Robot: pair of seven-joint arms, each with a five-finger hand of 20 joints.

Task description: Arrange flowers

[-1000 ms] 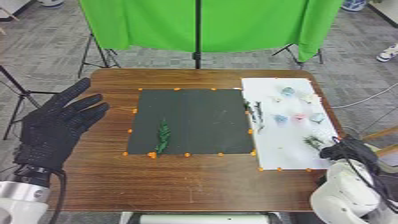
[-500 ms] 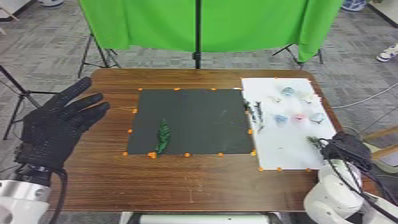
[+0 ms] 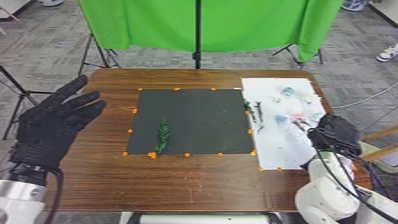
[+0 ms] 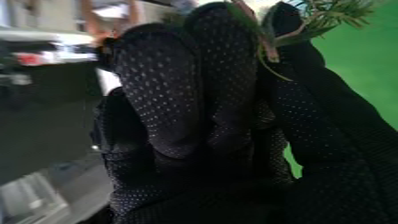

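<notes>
In the head view my left hand (image 3: pixel 55 120) is raised open beside the table's left side. My right hand (image 3: pixel 334 132) is over the right edge of the white board (image 3: pixel 280 142). In the right wrist view my right hand (image 4: pixel 204 95) pinches a green sprig (image 4: pixel 333 15) by its stem between the fingers and thumb. A green leafy stem (image 3: pixel 163 136) lies on the left part of the black mat (image 3: pixel 204 112). Dark thin sprigs (image 3: pixel 258 114) lie on the board's left side, with pale blue flowers (image 3: pixel 287 91) and a pink flower (image 3: pixel 298 116) farther right.
Orange markers (image 3: pixel 187 155) line the mat and board on the brown table (image 3: pixel 195 182). Behind the table hang a green cloth (image 3: pixel 249 25) and a black stand pole (image 3: pixel 198 30). A tripod (image 3: pixel 16 95) stands at the left.
My right hand has moved up and away from the board's lower right corner, and the green sprig that lay there has left its place. The left hand has not moved.
</notes>
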